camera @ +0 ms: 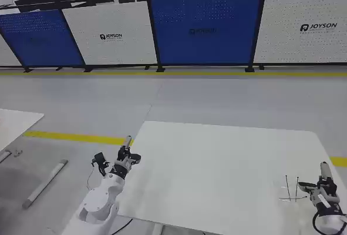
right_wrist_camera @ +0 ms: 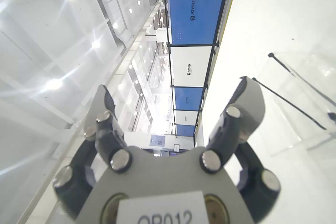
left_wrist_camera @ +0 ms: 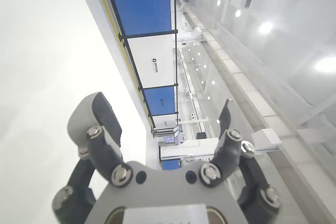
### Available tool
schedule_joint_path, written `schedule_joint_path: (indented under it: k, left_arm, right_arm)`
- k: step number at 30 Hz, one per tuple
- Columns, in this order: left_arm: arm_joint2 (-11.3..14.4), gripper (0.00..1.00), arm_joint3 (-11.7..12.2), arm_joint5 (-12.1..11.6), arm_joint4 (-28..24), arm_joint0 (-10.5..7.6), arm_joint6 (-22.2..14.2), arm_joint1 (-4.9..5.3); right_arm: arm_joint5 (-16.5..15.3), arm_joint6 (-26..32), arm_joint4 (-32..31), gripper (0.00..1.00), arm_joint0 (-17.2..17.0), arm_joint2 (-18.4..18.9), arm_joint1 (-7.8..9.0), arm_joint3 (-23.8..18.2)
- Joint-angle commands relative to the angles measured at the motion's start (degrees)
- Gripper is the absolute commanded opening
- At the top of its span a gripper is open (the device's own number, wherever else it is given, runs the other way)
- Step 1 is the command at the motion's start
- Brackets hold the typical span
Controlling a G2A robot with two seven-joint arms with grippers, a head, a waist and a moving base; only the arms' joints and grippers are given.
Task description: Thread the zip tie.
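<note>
A wide stretch of white table is left between the two arms. Two zip ties are stood upright in one clear holder near the right edge, just beside the right gripper. The left gripper is held at the left edge. Both are spread apart, grasping nothing.

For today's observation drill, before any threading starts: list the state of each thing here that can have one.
Left gripper: open, empty.
Right gripper: open, empty.
Zip ties: three, straight, not looped, two standing upright in the clear holder, one lying crosswise at their lower ends.
</note>
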Motion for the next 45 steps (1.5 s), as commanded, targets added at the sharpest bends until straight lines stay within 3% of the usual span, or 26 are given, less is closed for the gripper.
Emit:
schedule_joint_path:
  k: [1, 2, 3, 4, 5, 6, 7, 10, 14, 17, 20, 37, 40, 45]
  left_arm:
    - [0.00, 1.00, 0.00, 0.00, 0.00, 0.00, 0.00, 0.00]
    - [0.00, 0.78, 0.00, 0.00, 0.00, 0.00, 0.00, 0.00]
    - [0.00, 0.78, 0.00, 0.00, 0.00, 0.00, 0.00, 0.00]
    - [0.00, 1.00, 0.00, 0.00, 0.00, 0.00, 0.00, 0.00]
    - [0.00, 0.78, 0.00, 0.00, 0.00, 0.00, 0.00, 0.00]
    - [0.00, 0.78, 0.00, 0.00, 0.00, 0.00, 0.00, 0.00]
    - [0.00, 1.00, 0.00, 0.00, 0.00, 0.00, 0.00, 0.00]
    - [0.00, 1.00, 0.00, 0.00, 0.00, 0.00, 0.00, 0.00]
    - [0.00, 1.00, 0.00, 0.00, 0.00, 0.00, 0.00, 0.00]
    - [0.00, 1.00, 0.00, 0.00, 0.00, 0.00, 0.00, 0.00]
    - [0.00, 1.00, 0.00, 0.00, 0.00, 0.00, 0.00, 0.00]
    - [0.00, 1.00, 0.00, 0.00, 0.00, 0.00, 0.00, 0.00]
    - [0.00, 1.00, 0.00, 0.00, 0.00, 0.00, 0.00, 0.00]
    - [0.00, 1.00, 0.00, 0.00, 0.00, 0.00, 0.00, 0.00]
  right_arm:
    - [0.00, 0.00, 0.00, 1.00, 0.00, 0.00, 0.00, 0.00]
    - [0.00, 0.00, 0.00, 1.00, 0.00, 0.00, 0.00, 0.00]
    - [0.00, 0.00, 0.00, 1.00, 0.00, 0.00, 0.00, 0.00]
    - [0.00, 0.00, 0.00, 0.78, 0.00, 0.00, 0.00, 0.00]
    - [0.00, 0.00, 0.00, 0.78, 0.00, 0.00, 0.00, 0.00]
    - [0.00, 0.00, 0.00, 0.78, 0.00, 0.00, 0.00, 0.00]
    - [-0.03, -0.12, -0.32, 1.00, 0.03, 0.11, 0.01, -0.01]
    - [0.16, 1.76, -1.99, 1.00, -0.68, 1.09, 0.12, -0.47]
    - [0.24, 8.86, -4.30, 1.00, -2.14, 4.53, 0.73, -1.51]
    - [0.85, 18.56, -7.02, 1.00, -3.27, 7.46, 1.54, -2.69]
    - [2.14, 37.60, -9.86, 1.00, -2.71, 10.77, 3.05, -2.73]
    - [1.93, 39.25, -10.07, 1.00, -2.44, 11.09, 3.19, -2.83]
    - [2.79, 52.23, -13.48, 1.00, -0.37, 12.84, 4.41, -4.10]
    - [5.53, 63.51, -19.40, 1.00, 2.03, 17.78, 6.13, -8.18]
